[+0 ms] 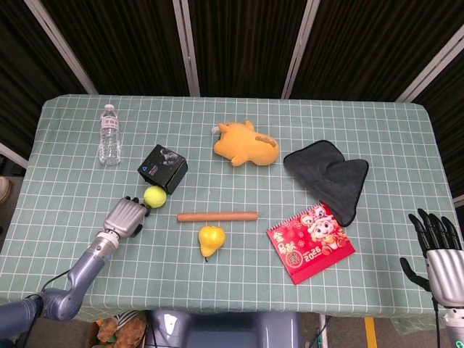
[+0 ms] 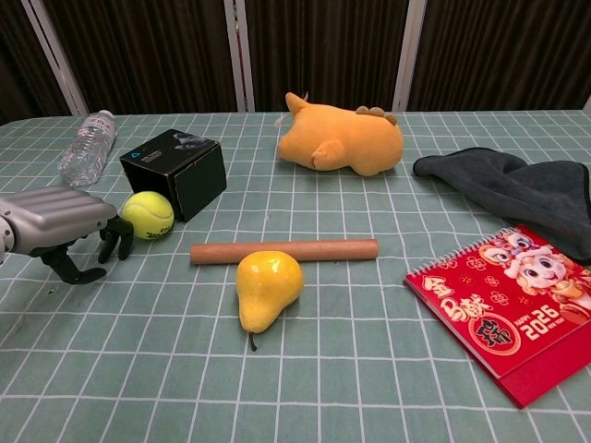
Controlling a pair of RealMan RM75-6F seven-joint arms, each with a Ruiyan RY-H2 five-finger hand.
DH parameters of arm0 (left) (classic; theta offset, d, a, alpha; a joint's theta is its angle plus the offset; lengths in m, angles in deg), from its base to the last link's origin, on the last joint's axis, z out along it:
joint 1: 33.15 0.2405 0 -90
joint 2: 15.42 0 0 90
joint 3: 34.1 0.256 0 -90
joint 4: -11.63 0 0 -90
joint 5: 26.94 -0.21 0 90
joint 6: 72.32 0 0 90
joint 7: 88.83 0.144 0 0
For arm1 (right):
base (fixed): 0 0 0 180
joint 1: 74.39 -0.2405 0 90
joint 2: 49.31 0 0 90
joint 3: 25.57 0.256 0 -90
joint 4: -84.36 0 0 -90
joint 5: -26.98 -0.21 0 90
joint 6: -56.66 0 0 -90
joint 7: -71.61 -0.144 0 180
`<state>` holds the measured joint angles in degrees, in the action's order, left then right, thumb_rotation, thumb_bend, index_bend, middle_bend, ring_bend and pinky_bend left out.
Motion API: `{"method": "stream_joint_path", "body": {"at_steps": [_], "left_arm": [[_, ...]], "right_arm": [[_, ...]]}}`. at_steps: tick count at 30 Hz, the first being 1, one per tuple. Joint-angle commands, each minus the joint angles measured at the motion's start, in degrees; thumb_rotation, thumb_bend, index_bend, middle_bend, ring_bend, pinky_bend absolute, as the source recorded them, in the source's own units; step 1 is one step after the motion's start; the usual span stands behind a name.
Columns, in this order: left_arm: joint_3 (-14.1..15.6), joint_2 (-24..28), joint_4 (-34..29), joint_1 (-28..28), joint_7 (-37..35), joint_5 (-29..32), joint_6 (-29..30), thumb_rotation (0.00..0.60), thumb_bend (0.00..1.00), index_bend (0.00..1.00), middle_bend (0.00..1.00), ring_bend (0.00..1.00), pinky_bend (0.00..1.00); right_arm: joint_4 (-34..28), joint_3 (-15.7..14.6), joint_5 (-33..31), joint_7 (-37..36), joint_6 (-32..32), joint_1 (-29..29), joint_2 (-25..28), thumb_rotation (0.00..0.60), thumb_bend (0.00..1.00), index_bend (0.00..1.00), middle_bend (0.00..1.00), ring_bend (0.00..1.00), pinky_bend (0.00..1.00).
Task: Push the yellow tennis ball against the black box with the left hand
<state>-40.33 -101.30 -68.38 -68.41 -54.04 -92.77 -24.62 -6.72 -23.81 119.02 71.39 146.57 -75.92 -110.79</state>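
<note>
The yellow tennis ball (image 1: 154, 196) (image 2: 148, 215) lies at the near corner of the black box (image 1: 163, 168) (image 2: 175, 173), touching it or nearly so. My left hand (image 1: 125, 216) (image 2: 65, 226) is just behind the ball on its left. Its fingers (image 2: 116, 242) curl downward with the tips against the ball, and it holds nothing. My right hand (image 1: 435, 243) hangs off the table's near right corner, fingers spread and empty; the chest view does not show it.
A wooden rod (image 1: 217, 216) and a yellow pear (image 1: 211, 238) lie right of the ball. A water bottle (image 1: 109, 135) lies far left; a plush toy (image 1: 246, 144), dark cloth (image 1: 330, 176) and red calendar (image 1: 310, 242) sit further right.
</note>
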Motion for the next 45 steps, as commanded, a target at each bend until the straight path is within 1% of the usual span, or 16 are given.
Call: {"method": "stream_joint_path", "body": {"at_steps": [1, 7, 11, 17, 19, 20, 21, 24, 29, 32, 35, 39, 43, 45], "left_arm": [[-0.2, -0.46, 0.71, -0.5, -0.48, 0.06, 0.11, 0.6, 0.36, 0.24, 0.38, 0.28, 0.35], [-0.82, -1.42, 2.28, -1.55, -2.61, -0.12, 0.14, 0.6, 0.36, 0.23, 0.35, 0.28, 0.35], [-1.3, -2.28, 3.89, -2.12, -4.43, -0.34, 0.31, 0.6, 0.36, 0.2, 0.32, 0.24, 0.34], [-1.73, -3.05, 5.88, -3.05, -6.03, -0.39, 0.07, 0.6, 0.36, 0.19, 0.29, 0.2, 0.31], [-1.95, -3.17, 6.42, -3.36, -6.24, -0.26, 0.02, 0.6, 0.36, 0.19, 0.27, 0.17, 0.28], [-2.12, -3.25, 6.78, -3.55, -6.43, -0.11, -0.02, 0.6, 0.36, 0.19, 0.26, 0.16, 0.25], [-2.26, -3.31, 7.09, -3.72, -6.63, 0.08, -0.12, 0.6, 0.36, 0.18, 0.24, 0.13, 0.2], [-2.47, -3.4, 7.77, -4.18, -6.98, 0.34, -0.26, 0.6, 0.36, 0.15, 0.2, 0.09, 0.09], [-2.0, -3.16, 7.77, -4.45, -7.19, -0.04, 0.01, 0.6, 0.36, 0.08, 0.15, 0.06, 0.08], [-1.52, -2.51, 6.67, -4.18, -7.55, -0.56, 0.63, 0.6, 0.32, 0.07, 0.14, 0.06, 0.08], [-0.4, -1.07, 4.38, -3.28, -7.4, -1.86, 2.24, 0.6, 0.28, 0.07, 0.15, 0.06, 0.08], [2.15, 3.3, -2.0, -0.71, -7.34, -3.46, 4.78, 0.6, 0.25, 0.1, 0.21, 0.07, 0.08], [5.77, 8.73, -9.26, 3.7, -6.3, -7.01, 11.13, 0.6, 0.19, 0.11, 0.21, 0.07, 0.08], [7.28, 10.89, -12.26, 6.07, -6.43, -8.5, 14.54, 0.6, 0.15, 0.1, 0.2, 0.07, 0.05]], "right_arm": [[-0.19, 0.16, -0.25, 0.09, -0.27, -0.18, 0.08, 0.6, 0.37, 0.0, 0.0, 0.0, 0.0], [-0.48, 0.18, -0.71, 0.33, -1.1, -0.45, 0.29, 0.6, 0.37, 0.0, 0.0, 0.0, 0.0], [-0.65, 0.12, -0.66, 0.59, -1.47, -0.64, 0.33, 0.6, 0.37, 0.0, 0.0, 0.0, 0.0], [-0.89, 0.12, -0.72, 0.74, -1.54, -0.67, 0.43, 0.6, 0.37, 0.0, 0.0, 0.0, 0.0], [-0.92, 0.13, -0.72, 0.79, -1.57, -0.7, 0.42, 0.6, 0.37, 0.0, 0.0, 0.0, 0.0], [-0.97, 0.18, -0.77, 0.85, -1.6, -0.74, 0.44, 0.6, 0.37, 0.0, 0.0, 0.0, 0.0], [-1.02, 0.2, -0.84, 0.9, -1.65, -0.76, 0.47, 0.6, 0.37, 0.0, 0.0, 0.0, 0.0], [-1.12, 0.18, -0.97, 1.03, -1.71, -0.72, 0.52, 0.6, 0.37, 0.0, 0.0, 0.0, 0.0], [-1.12, 0.01, -1.05, 1.17, -1.89, -0.67, 0.47, 0.6, 0.37, 0.0, 0.0, 0.0, 0.0], [-1.02, -0.09, -0.87, 1.19, -1.73, -0.58, 0.36, 0.6, 0.37, 0.0, 0.0, 0.0, 0.0], [-1.04, -0.13, -0.64, 1.14, -1.55, -0.55, 0.39, 0.6, 0.37, 0.0, 0.0, 0.0, 0.0], [-0.98, -0.51, 0.08, 1.19, -1.21, -0.38, 0.39, 0.6, 0.37, 0.0, 0.0, 0.0, 0.0], [-0.98, -0.92, 1.17, 1.25, -0.41, -0.08, 0.39, 0.6, 0.37, 0.0, 0.0, 0.0, 0.0], [-0.86, -0.8, 1.52, 1.8, 0.2, 0.03, 0.26, 0.6, 0.37, 0.0, 0.0, 0.0, 0.0]]}}
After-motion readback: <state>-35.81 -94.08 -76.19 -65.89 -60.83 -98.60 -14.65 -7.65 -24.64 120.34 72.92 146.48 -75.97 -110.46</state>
